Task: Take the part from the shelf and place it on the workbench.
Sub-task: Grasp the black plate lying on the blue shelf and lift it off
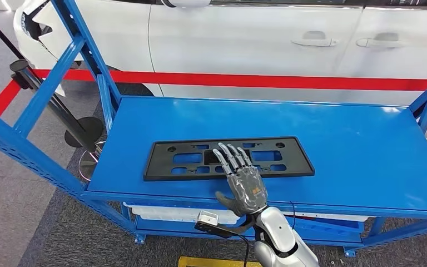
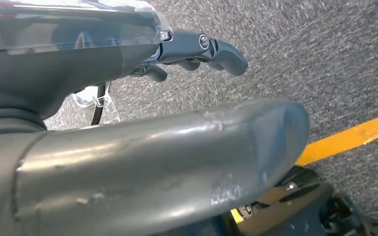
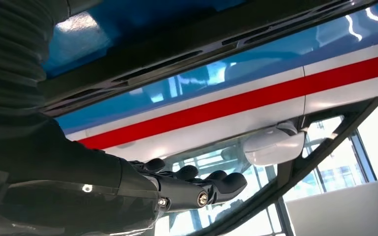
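Toward the front edge of the blue metal shelf [image 1: 339,139], left of its middle, lies the part [image 1: 167,161]: a flat, matte black plastic plate, rectangular, pierced by rectangular cutouts and small round holes. Its long axis runs parallel to the front edge, pointing toward the shelf's left and right ends. The right hand [image 1: 243,181] rests over the part's near rim, fingers [image 1: 229,157] extended and spread flat, grasping nothing. The left hand [image 2: 197,51] hangs above grey carpet, fingers released, loosely curved.
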